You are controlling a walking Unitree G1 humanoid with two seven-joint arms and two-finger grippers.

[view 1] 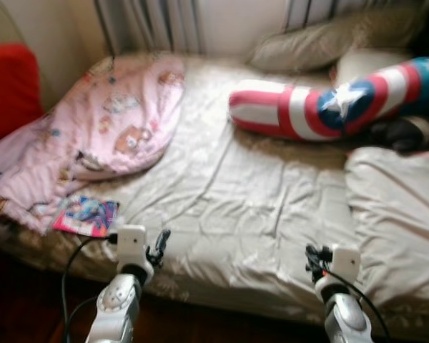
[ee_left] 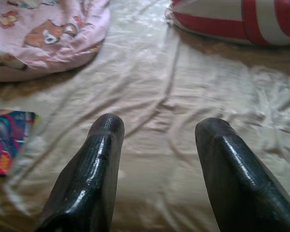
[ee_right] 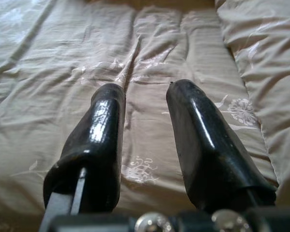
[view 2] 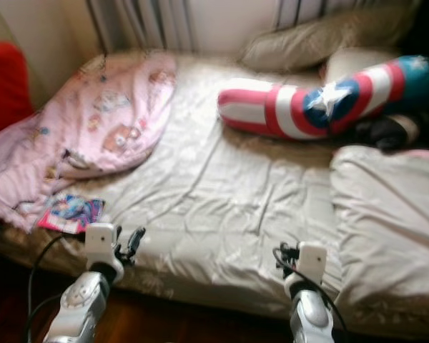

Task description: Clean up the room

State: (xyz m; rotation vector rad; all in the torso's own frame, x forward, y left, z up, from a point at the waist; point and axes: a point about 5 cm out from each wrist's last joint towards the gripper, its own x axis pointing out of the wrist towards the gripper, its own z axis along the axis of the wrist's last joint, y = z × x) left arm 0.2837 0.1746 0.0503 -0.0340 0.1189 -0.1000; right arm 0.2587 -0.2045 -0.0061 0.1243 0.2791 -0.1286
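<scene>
A bed with a beige sheet (view 1: 236, 207) lies before me. A pink cartoon-print blanket (view 1: 93, 136) is bunched at its left side. Beside that blanket, near the front edge, rests a colourful picture book (view 1: 86, 216), also in the left wrist view (ee_left: 7, 140). A red, white and blue star bolster (view 1: 329, 103) lies across the far right. My left gripper (view 1: 159, 248) hovers open over the front edge, right of the book. Over the front edge at the right, my right gripper (view 1: 314, 262) is open with nothing between its fingers (ee_right: 106, 130).
A beige folded duvet (view 1: 397, 214) covers the right side of the bed. Pillows (view 1: 322, 43) lean at the head by the curtains. A red cushion (view 1: 7, 86) stands at the far left. Dark floor runs below the bed's front edge.
</scene>
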